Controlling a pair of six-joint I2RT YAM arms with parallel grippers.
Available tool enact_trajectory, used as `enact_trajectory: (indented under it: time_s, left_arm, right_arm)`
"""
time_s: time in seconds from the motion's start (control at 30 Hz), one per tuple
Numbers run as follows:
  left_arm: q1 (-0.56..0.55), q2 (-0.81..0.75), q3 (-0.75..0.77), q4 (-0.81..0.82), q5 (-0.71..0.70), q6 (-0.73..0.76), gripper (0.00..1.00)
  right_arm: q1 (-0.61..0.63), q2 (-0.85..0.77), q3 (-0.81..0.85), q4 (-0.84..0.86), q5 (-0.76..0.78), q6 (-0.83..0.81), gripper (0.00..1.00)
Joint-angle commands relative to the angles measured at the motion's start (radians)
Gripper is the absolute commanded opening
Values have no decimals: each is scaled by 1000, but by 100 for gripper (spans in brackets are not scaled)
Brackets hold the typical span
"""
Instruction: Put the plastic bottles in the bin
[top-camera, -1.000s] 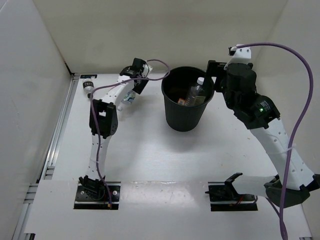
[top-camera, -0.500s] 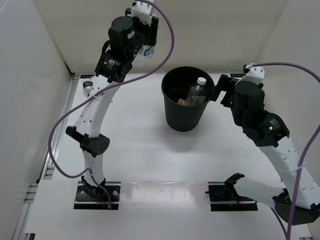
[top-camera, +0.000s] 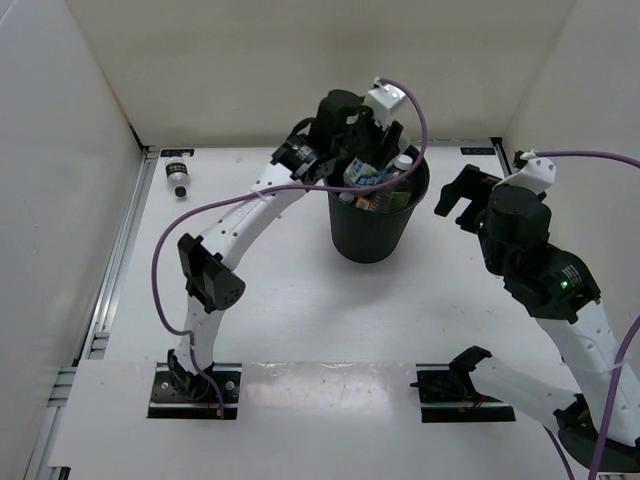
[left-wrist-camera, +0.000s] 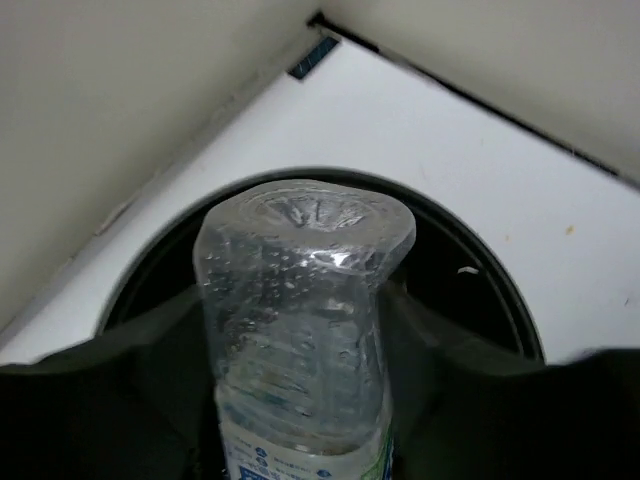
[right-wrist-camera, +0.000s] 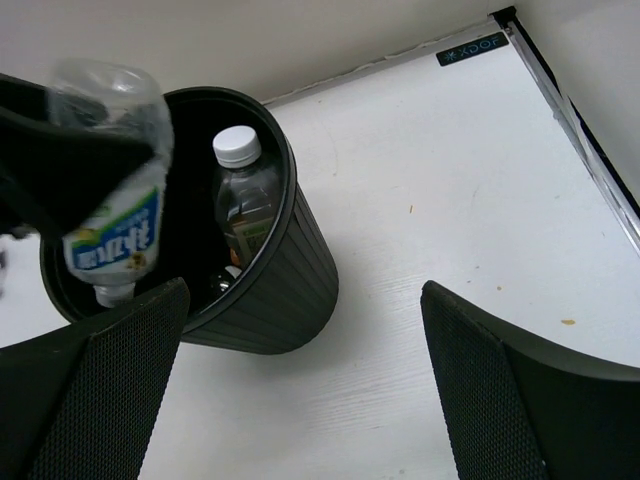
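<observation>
My left gripper (top-camera: 368, 163) is opening around a clear bottle with a blue-green label (top-camera: 362, 174), cap down over the mouth of the black bin (top-camera: 370, 235). The left wrist view shows the bottle's base (left-wrist-camera: 305, 300) between my fingers, with the bin's rim (left-wrist-camera: 470, 240) below. The right wrist view shows the same bottle (right-wrist-camera: 112, 220) over the bin (right-wrist-camera: 290, 270). A clear white-capped bottle (right-wrist-camera: 243, 195) stands inside the bin with other items. A clear bottle with a black cap (top-camera: 178, 177) lies at the far left. My right gripper (top-camera: 462, 192) is open and empty, right of the bin.
White walls close off the back and both sides. A metal rail (top-camera: 115, 260) runs along the table's left edge. My left arm's purple cable (top-camera: 215, 205) loops over the table left of the bin.
My left arm swung from low at the back left up and across to the bin with the bottle. My right arm drew back to the right, away from the bin.
</observation>
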Motion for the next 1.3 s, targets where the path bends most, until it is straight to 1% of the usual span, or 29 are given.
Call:
enact_trajectory:
  time_s: [0.0, 0.03, 0.07, 0.17, 0.27, 0.37, 0.4, 0.43, 0.5, 0.53, 0.57, 0.63, 0.67, 0.73, 0.77, 0.8, 0.87, 0.9, 0.97, 1.03, 1.07, 1.17, 1.27]
  left_arm:
    - [-8, -36, 7, 7, -9, 18, 79]
    - [-8, -36, -6, 7, -21, 18, 92]
    - [-8, -36, -7, 7, -21, 18, 100]
    - [-8, -46, -7, 7, -52, 28, 100]
    - [-8, -76, 35, 7, -106, 52, 100]
    - [-8, -92, 78, 7, -282, 107, 100]
    - [-8, -92, 78, 7, -382, 132, 100]
    - [39, -92, 90, 7, -424, 167, 100]
    - [100, -75, 90, 16, -501, 176, 100]
    - [137, -64, 90, 16, -570, 176, 100]
    - [215, -41, 90, 16, -599, 185, 100]
    - [296, -23, 64, 16, -656, 186, 100]
    - [380, -12, 52, 16, -667, 170, 100]
    - [459, 26, 3, 16, -690, 150, 100]
    - [531, 42, -13, 16, -690, 138, 100]
    - [560, 77, -40, 16, -690, 121, 100]
    - [637, 126, -40, 16, -706, 91, 100]
    - [657, 178, -40, 16, -706, 81, 100]
    - [700, 232, -13, 16, -706, 66, 100]
    - [719, 296, 35, 16, -706, 46, 100]
    - [728, 312, 44, 16, -671, 29, 100]
    - [768, 372, 72, 16, -630, -17, 100]
    - [809, 412, 69, 16, -650, -66, 100]
  right_arm:
    - [0, -9, -12, -1, 9, 20, 100]
    - [0, -9, -12, -1, 9, 20, 100]
    - [0, -9, -12, -1, 9, 20, 100]
    - [0, 1, -12, -1, 0, 20, 100]
    - [0, 28, -1, -1, -9, 11, 100]
    - [0, 65, 11, -1, -9, 0, 100]
    - [0, 74, 20, -1, -9, 0, 100]
    - [0, 89, 21, -1, -9, -9, 100]
    - [0, 114, 21, 8, 15, -9, 100]
    - [0, 114, 21, 8, 32, -9, 100]
    - [-9, 129, 21, 8, 57, -9, 100]
    - [-26, 143, 33, -17, 104, 31, 100]
    - [-40, 143, 51, -26, 117, 45, 100]
    - [-89, 163, 86, -5, 103, 54, 100]
    - [-124, 177, 97, 6, 86, 30, 100]
    - [-141, 189, 122, 15, 41, 19, 100]
    - [-183, 235, 149, 15, -6, -1, 100]
    - [-192, 252, 162, 15, -26, -1, 100]
    - [-212, 309, 204, -9, -72, -1, 100]
    - [-212, 361, 232, -37, -81, -1, 100]
    - [-212, 378, 257, -46, -93, -1, 100]
    - [-212, 430, 287, -89, -93, -1, 100]
    - [-212, 465, 321, -113, -106, 17, 100]
